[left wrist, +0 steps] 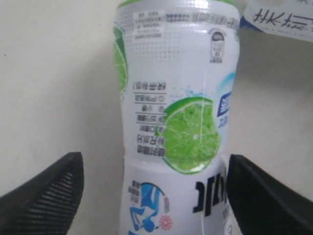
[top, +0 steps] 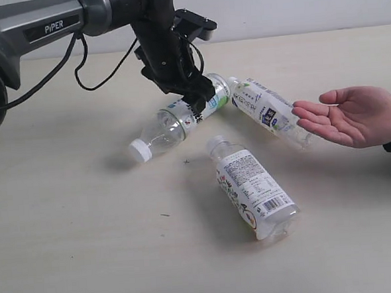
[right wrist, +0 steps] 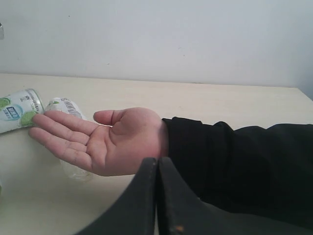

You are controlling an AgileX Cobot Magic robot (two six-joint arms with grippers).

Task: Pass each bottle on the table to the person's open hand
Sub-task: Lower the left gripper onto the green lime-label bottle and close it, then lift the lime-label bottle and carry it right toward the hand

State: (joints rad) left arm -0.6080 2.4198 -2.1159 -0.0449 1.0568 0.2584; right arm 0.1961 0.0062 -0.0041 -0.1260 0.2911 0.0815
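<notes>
Three white-capped bottles lie on the table [top: 82, 253]. My left gripper [top: 196, 98] is down over the lime-label bottle [top: 168, 127], which fills the left wrist view [left wrist: 171, 112]. There my left gripper [left wrist: 155, 196] is open, its fingers on either side of the bottle: one finger [left wrist: 261, 196] touches the label, the other [left wrist: 46, 198] stands off with a gap. A second bottle [top: 266, 109] lies just before the person's open hand [top: 353, 115]. The third bottle [top: 254, 186] lies nearer the front. My right gripper [right wrist: 157, 164] is shut and empty, facing the palm [right wrist: 107, 139]. No pink bottle is in view.
The person's black sleeve [right wrist: 230, 161] stretches from the right. The left arm's body and cable [top: 49, 26] span the back left. A wall rises behind the table's far edge. Two bottle ends [right wrist: 17, 110] show beyond the fingers in the right wrist view.
</notes>
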